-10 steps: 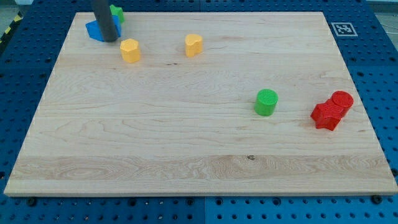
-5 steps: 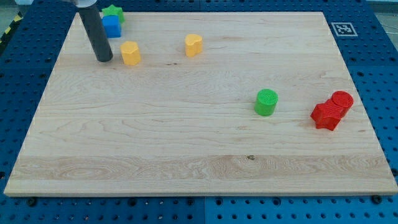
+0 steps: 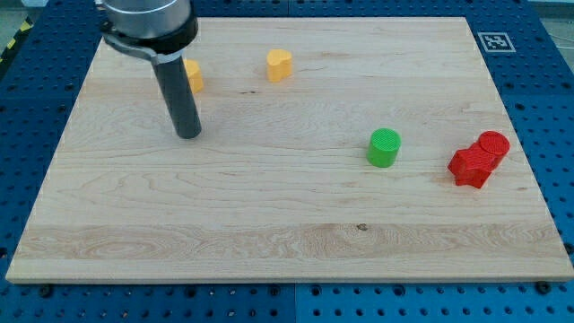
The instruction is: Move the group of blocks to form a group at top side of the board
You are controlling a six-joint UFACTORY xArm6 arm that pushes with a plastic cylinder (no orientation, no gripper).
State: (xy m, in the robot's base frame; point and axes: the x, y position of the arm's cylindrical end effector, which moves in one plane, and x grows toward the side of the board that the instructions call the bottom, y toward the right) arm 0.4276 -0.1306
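- My tip [image 3: 188,135] is planted on bare board left of centre, just below a yellow block [image 3: 193,76] that is partly hidden behind the rod.
- No gripper is fitted, so no jaw state can be told.
- A second yellow block [image 3: 280,65] is seen near the view's top.
- A green cylinder [image 3: 384,147] is placed right of centre.
- A red cylinder [image 3: 493,144] and a red block [image 3: 471,167] are found touching near the right edge of the wooden board [image 3: 269,233].

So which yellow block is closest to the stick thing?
The yellow block right behind the rod, half hidden by it at the view's top left. My tip sits just below it. The other yellow block stands farther to the view's right.
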